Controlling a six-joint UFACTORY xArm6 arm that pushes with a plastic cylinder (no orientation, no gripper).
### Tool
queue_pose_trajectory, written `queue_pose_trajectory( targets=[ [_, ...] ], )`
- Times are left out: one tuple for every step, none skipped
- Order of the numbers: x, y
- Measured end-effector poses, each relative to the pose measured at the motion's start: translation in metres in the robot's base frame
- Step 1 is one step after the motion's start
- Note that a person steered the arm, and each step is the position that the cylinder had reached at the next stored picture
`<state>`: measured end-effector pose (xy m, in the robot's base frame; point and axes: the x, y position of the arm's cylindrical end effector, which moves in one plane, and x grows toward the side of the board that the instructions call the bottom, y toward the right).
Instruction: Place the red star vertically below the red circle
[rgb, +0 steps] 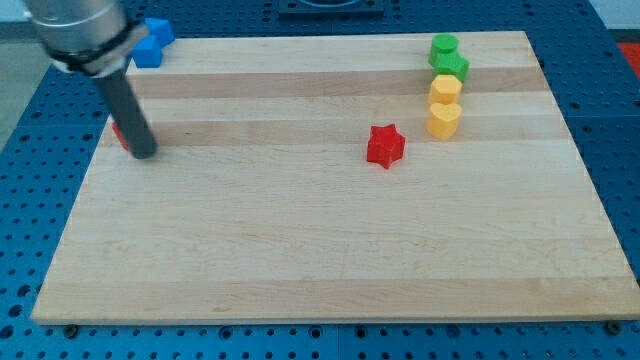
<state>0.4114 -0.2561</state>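
The red star (385, 145) lies on the wooden board (330, 250), right of the middle. A red block, probably the red circle (119, 134), shows only as a sliver at the board's left edge, mostly hidden behind my rod. My tip (144, 153) rests on the board at the far left, touching or just right of that red block. The red star is far to the right of my tip.
Two blue blocks (151, 42) sit at the board's top left corner. At the top right stand a green block (444, 46), a green star (452, 66), a yellow block (445, 89) and a yellow heart (443, 120) in a column.
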Motion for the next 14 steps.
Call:
queue_pose_trajectory(
  targets=[
    [-0.037,-0.006],
    [-0.076,-0.008],
    [-0.056,-0.004],
    [-0.054,-0.048],
    [-0.054,-0.048],
    [-0.071,-0.049],
    [-0.095,-0.044],
    [-0.106,-0.036],
    [-0.076,0.044],
    [-0.042,0.158],
    [-0.029,0.269],
    [-0.030,0.348],
    [-0.005,0.366],
    [0.016,0.340]
  ],
)
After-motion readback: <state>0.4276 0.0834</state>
